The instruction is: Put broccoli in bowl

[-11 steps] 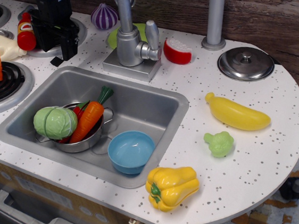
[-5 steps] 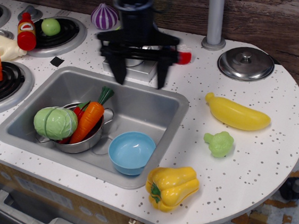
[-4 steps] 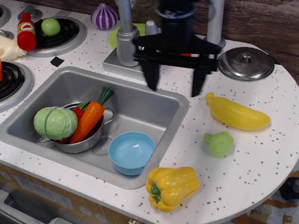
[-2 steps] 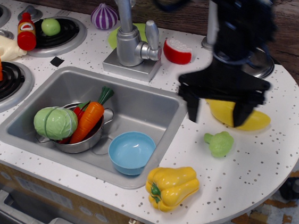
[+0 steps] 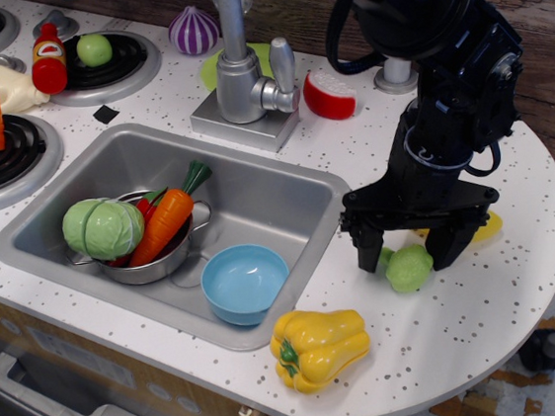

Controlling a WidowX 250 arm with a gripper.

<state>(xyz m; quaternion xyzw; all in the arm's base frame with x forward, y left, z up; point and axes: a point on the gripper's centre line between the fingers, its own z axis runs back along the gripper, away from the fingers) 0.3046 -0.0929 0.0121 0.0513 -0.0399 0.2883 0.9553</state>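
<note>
The pale-green broccoli (image 5: 408, 268) lies on the white speckled counter to the right of the sink. My black gripper (image 5: 408, 254) stands over it, open, with one finger (image 5: 370, 254) on its left and the other finger on its right. The fingers straddle it; I cannot tell if they touch it. The light-blue bowl (image 5: 244, 282) sits empty in the front right corner of the steel sink (image 5: 256, 195), to the left of the broccoli.
A yellow pepper (image 5: 319, 347) lies near the counter's front edge. A yellow banana (image 5: 488, 226) is mostly hidden behind my arm. A steel pot (image 5: 150, 266) with cabbage (image 5: 102, 227) and carrot (image 5: 165, 220) sits in the sink. The faucet (image 5: 241, 73) stands behind.
My gripper swept from the back left burner across the faucet to the right counter and ended up around the broccoli. The broccoli and bowl have not moved.
</note>
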